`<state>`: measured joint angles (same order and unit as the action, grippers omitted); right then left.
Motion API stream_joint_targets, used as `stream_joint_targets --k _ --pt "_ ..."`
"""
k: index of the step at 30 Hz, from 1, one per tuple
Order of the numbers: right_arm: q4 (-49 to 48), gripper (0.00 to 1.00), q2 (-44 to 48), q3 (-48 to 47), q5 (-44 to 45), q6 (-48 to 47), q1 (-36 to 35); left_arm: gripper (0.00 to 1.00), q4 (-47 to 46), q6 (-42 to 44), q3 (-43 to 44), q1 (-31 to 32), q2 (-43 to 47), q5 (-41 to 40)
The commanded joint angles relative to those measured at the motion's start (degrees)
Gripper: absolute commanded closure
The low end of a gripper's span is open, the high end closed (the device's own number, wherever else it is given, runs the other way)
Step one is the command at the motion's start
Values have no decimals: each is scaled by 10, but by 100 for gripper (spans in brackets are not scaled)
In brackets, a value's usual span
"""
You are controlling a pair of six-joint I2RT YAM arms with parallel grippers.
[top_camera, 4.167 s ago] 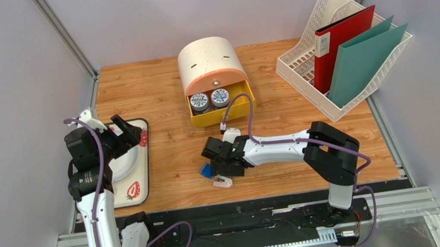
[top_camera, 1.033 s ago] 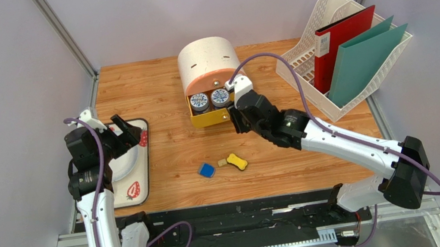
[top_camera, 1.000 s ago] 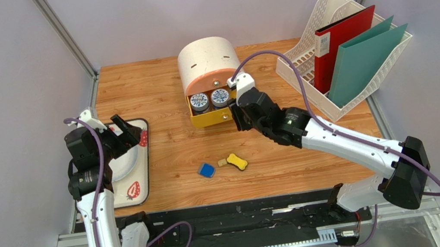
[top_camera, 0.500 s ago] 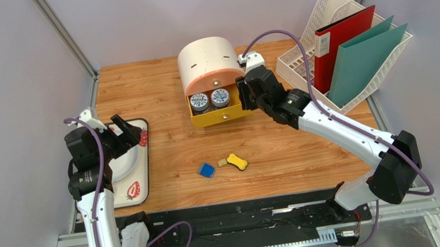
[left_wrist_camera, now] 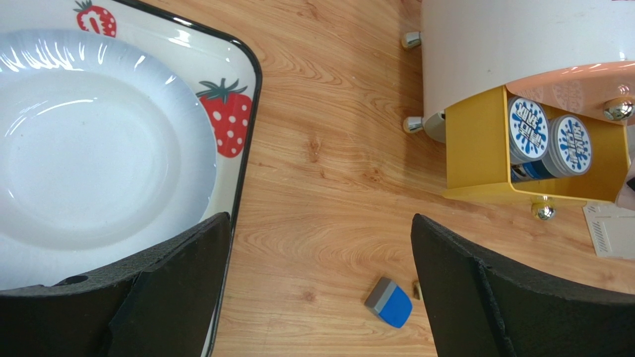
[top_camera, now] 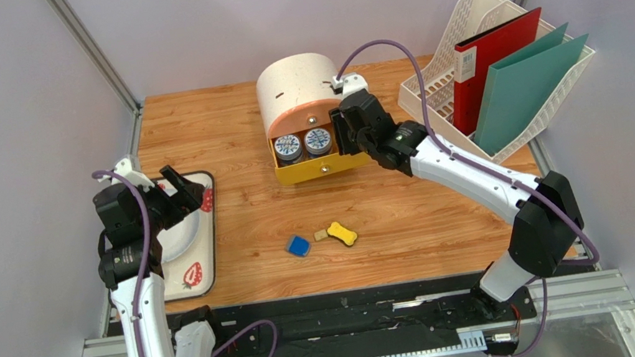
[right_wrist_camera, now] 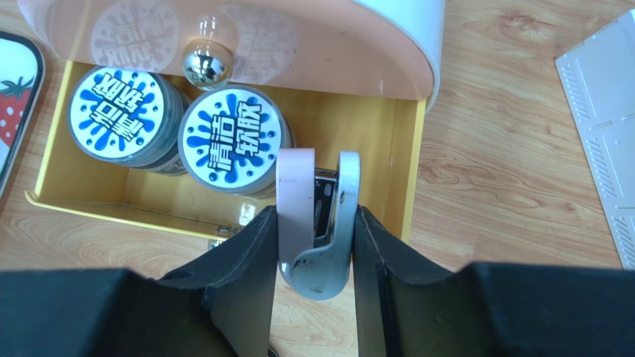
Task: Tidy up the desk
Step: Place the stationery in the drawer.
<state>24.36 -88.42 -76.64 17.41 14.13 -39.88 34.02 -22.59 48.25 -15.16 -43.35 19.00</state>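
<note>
The right hand [right_wrist_camera: 315,212] is clamped on a small pink and silver object [right_wrist_camera: 294,186] and holds it over the right end of the open yellow drawer [right_wrist_camera: 414,160], just beside two round tins [right_wrist_camera: 235,137] that stand in it. The left hand [left_wrist_camera: 319,230] has its fingers wide apart above the strawberry tray [left_wrist_camera: 223,67], which carries a white plate [left_wrist_camera: 97,149]. The wood-grain surface [top_camera: 219,127] lies under all of them, and near its front edge a blue eraser [top_camera: 299,246] and a yellow piece [top_camera: 342,232] lie just beside each other.
</note>
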Motion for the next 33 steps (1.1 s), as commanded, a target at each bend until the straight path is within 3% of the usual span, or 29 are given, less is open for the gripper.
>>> stream_joint_targets --k 1,22,33 --pt "-36 62 -14 -39 3 8 5 1 -12 9 1 -6 0 3" --pt "-15 60 -58 -57 40 26 10 1 -13 8 0 -6 -2 4" --pt "5 49 -80 -72 54 47 12 1 -14 8 0 -6 -4 7"
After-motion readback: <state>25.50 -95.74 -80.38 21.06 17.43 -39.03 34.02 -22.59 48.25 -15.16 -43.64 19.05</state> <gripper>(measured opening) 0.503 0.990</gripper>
